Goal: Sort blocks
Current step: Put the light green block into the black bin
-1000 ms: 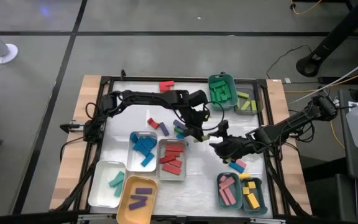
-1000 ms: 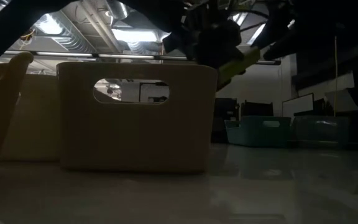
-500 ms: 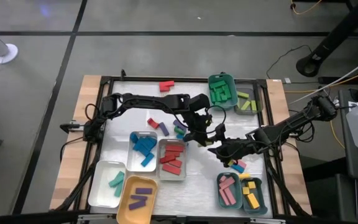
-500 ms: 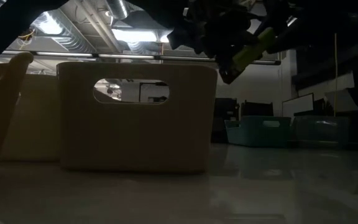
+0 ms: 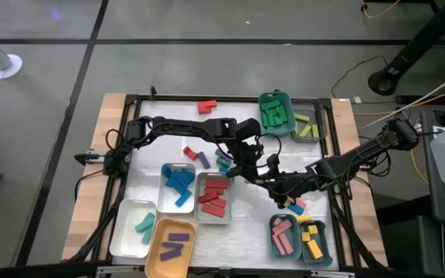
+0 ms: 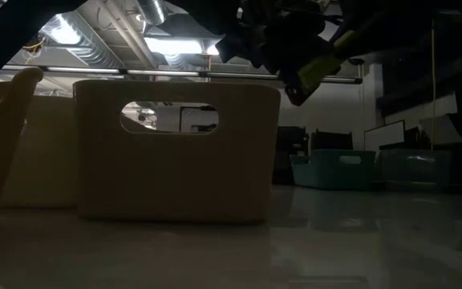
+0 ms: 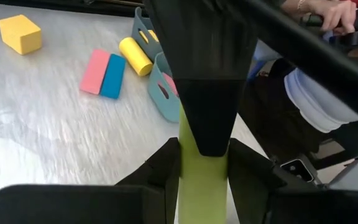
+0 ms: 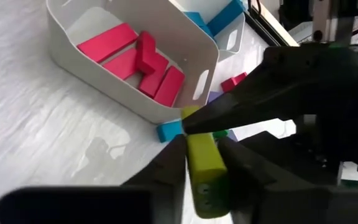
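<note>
Above table centre | both end effectors grip lime block (image 8: 202, 167)

High view evenly lit; low view dim, backlit by ceiling lights | wrist foregrounds blurred

I see a lime-green bar-shaped block (image 8: 204, 171) pinched between black gripper fingers (image 8: 166, 168). Red blocks (image 8: 135, 59) fill a white plastic tray (image 8: 207, 53). On my pale grey tabletop (image 7: 36, 130) lie pink (image 7: 95, 71), blue (image 7: 112, 76) and yellow blocks (image 7: 20, 33).
</note>
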Motion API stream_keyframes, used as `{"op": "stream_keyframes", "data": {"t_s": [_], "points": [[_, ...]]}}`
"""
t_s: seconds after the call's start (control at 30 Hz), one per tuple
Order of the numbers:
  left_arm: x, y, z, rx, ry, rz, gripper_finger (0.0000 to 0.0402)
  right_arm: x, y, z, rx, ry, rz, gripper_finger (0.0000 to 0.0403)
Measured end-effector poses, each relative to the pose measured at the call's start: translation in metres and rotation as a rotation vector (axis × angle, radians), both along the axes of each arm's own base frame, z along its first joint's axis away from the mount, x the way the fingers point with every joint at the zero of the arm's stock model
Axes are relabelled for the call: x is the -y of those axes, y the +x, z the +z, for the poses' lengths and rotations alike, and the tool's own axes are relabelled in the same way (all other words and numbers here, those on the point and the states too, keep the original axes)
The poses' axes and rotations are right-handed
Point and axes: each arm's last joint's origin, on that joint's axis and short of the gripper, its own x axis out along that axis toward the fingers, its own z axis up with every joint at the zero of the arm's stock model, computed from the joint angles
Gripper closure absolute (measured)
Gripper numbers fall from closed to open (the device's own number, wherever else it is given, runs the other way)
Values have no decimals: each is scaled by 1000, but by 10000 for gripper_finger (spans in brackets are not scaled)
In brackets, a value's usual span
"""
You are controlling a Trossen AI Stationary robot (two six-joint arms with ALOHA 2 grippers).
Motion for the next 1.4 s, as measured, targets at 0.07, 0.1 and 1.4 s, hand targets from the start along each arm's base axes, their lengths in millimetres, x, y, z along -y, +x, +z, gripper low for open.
{"op": "stream_keyframes", "data": {"t_s": [0.07, 0.1, 1.4], "points": [[1, 0, 0, -3, -6, -4, 304, 0, 0, 0, -2, -4, 2, 340], [3, 0, 0, -3, -7, -6, 304, 0, 0, 0, -2, -4, 3, 344], [-154, -101, 35, -332, 267, 453, 206, 169, -112, 35, -210, -46, -963, 327]]}}
